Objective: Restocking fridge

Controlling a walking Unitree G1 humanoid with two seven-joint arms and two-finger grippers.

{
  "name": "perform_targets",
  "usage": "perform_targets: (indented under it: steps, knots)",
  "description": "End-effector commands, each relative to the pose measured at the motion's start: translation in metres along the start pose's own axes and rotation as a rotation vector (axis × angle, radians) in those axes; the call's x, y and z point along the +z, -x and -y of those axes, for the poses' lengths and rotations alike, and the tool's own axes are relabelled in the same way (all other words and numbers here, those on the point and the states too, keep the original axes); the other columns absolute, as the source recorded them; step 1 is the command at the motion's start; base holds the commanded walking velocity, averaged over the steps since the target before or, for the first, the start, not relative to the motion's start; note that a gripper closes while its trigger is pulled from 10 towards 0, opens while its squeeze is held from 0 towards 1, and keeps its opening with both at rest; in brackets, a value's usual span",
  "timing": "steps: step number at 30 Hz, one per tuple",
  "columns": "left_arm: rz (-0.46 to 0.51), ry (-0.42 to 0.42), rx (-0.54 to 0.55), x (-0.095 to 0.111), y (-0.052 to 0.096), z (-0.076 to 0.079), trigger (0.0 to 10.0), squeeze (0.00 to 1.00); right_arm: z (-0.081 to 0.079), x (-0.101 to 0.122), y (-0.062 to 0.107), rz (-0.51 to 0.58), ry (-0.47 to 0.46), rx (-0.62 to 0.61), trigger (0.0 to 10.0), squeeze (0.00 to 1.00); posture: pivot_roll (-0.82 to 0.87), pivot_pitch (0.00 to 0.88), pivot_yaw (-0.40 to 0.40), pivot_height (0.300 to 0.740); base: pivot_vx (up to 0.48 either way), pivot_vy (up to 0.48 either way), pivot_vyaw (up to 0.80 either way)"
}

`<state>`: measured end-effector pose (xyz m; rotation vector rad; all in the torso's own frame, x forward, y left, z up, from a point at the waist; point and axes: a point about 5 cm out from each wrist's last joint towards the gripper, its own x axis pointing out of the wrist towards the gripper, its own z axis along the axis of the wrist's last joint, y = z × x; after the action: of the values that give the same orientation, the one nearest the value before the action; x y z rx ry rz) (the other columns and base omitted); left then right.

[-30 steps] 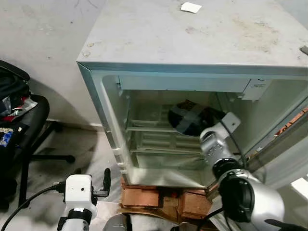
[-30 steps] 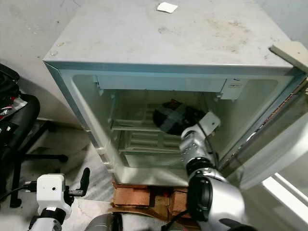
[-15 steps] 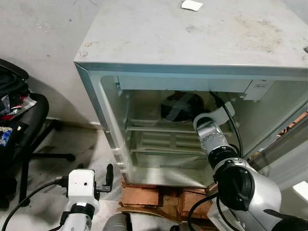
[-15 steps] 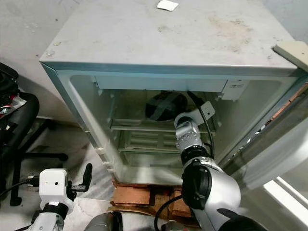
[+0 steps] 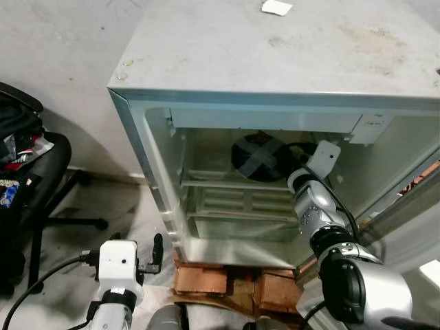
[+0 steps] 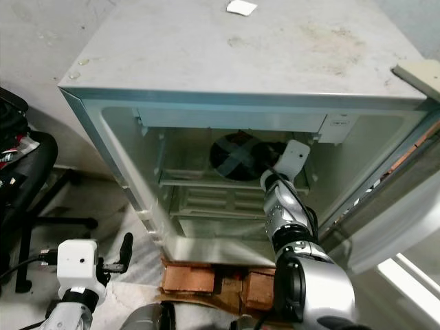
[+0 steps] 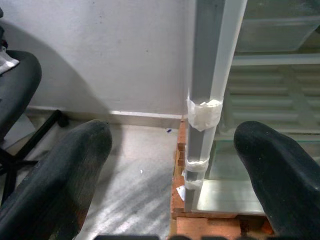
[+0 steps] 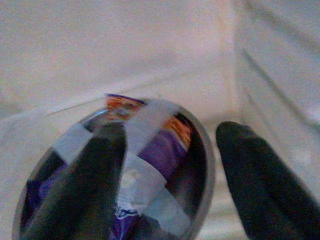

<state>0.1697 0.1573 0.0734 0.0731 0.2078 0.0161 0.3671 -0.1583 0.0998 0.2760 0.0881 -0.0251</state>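
Note:
A small white fridge (image 5: 275, 62) stands open in front of me. A dark round bowl (image 5: 260, 157), crossed with strips of clear tape over purple packets, sits at the back of the upper shelf (image 5: 227, 184). My right arm reaches inside, and my right gripper (image 8: 172, 132) is right at the bowl (image 8: 150, 165). It is open: one of its fingers (image 8: 90, 185) lies across the bowl's front and the other stands off its rim. My left gripper (image 7: 172, 132) hangs low by the fridge's left front edge (image 7: 205, 100), open with nothing between its fingers.
Red bricks (image 5: 227, 282) prop up the fridge. Its door (image 5: 412, 206) swings out to the right. A black office chair (image 5: 34, 179) with clutter stands at the left. A white scrap of paper (image 5: 276, 7) lies on the fridge top. The lower shelf (image 5: 240, 216) is bare.
My right arm has carried the bowl up and back from mid-fridge onto the upper shelf, and the bowl now faces outward. The left arm has barely moved.

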Motion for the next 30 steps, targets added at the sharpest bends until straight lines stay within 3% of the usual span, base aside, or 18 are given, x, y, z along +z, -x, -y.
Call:
perform_targets:
  steps: [1, 9, 13, 14, 15, 18, 21, 30]
  knots:
    - [0.001, -0.013, 0.008, 0.002, 0.0, -0.001, 10.0, 0.0, -0.005, 0.002, 0.003, 0.046, 0.094, 0.064, 10.0, 1.0, 0.13, 0.168, -0.002, 0.74, 0.0, 0.0, 0.0]
    - [0.057, -0.031, 0.056, 0.015, -0.016, -0.001, 10.0, 0.0, -0.005, -0.011, 0.035, 0.083, 0.213, 0.178, 10.0, 1.0, 0.09, 0.156, -0.015, 0.74, 0.0, 0.0, 0.0]
    - [0.066, -0.029, 0.07, 0.014, -0.026, -0.004, 10.0, 0.0, -0.006, -0.032, 0.066, 0.044, 0.258, 0.245, 10.0, 0.97, 0.06, 0.128, -0.007, 0.74, 0.0, 0.0, 0.0]
    - [0.068, -0.021, 0.067, 0.014, -0.027, -0.005, 10.0, 0.0, -0.01, -0.034, 0.069, 0.035, 0.26, 0.276, 10.0, 0.37, 0.06, 0.128, -0.007, 0.74, 0.0, 0.0, 0.0]
    - [0.075, -0.017, 0.065, 0.016, -0.029, -0.005, 10.0, 0.0, -0.015, -0.034, 0.071, 0.039, 0.275, 0.315, 10.0, 0.02, 0.05, 0.108, -0.006, 0.74, 0.0, 0.0, 0.0]
    - [0.096, -0.022, 0.063, 0.021, -0.039, -0.007, 10.0, 0.0, -0.028, -0.028, 0.074, 0.067, 0.317, 0.405, 10.0, 0.0, 0.03, 0.085, 0.006, 0.74, 0.0, 0.0, 0.0]
    - [0.107, -0.025, 0.058, 0.023, -0.042, -0.007, 10.0, 0.0, -0.03, -0.025, 0.074, 0.075, 0.33, 0.41, 10.0, 0.0, 0.03, 0.079, 0.016, 0.74, 0.0, 0.0, 0.0]
    - [0.105, -0.031, 0.013, 0.023, -0.042, -0.002, 10.0, 0.0, -0.013, -0.025, 0.078, 0.04, 0.345, 0.349, 10.0, 0.0, 0.03, 0.099, 0.024, 0.74, -0.249, 0.0, 0.0]
